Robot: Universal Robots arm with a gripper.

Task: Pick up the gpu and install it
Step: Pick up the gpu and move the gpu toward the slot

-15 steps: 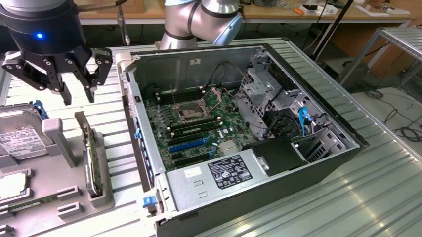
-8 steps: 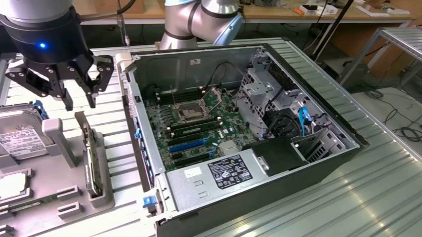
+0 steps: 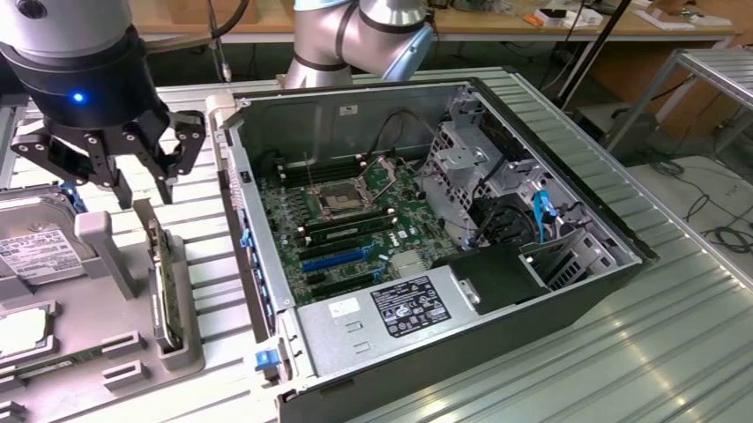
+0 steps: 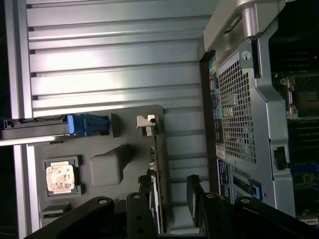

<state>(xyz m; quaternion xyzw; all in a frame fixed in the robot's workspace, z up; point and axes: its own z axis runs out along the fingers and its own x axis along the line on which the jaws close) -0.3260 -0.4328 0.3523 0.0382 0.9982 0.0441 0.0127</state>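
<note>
Right under the claw (image 3: 130, 187), the thin dark rectangular gpu card (image 3: 168, 282) is standing on edge in a grey moulded tray (image 3: 182, 357), lining up between the spread, empty fingers (image 4: 194, 191). Beside the claw, a black open computer case (image 3: 506, 370) is lying on the ribbed metal desk (image 3: 659, 352).

table (image 3: 671, 352): we see ribbed bare metal, softly shiny.
tray (image 4: 107, 164): matt grey, plastic-looking to us.
gpu (image 3: 168, 291): dark matt card, silvery metal bracket.
case (image 4: 234, 114): we see perforated grey sheet metal.
</note>
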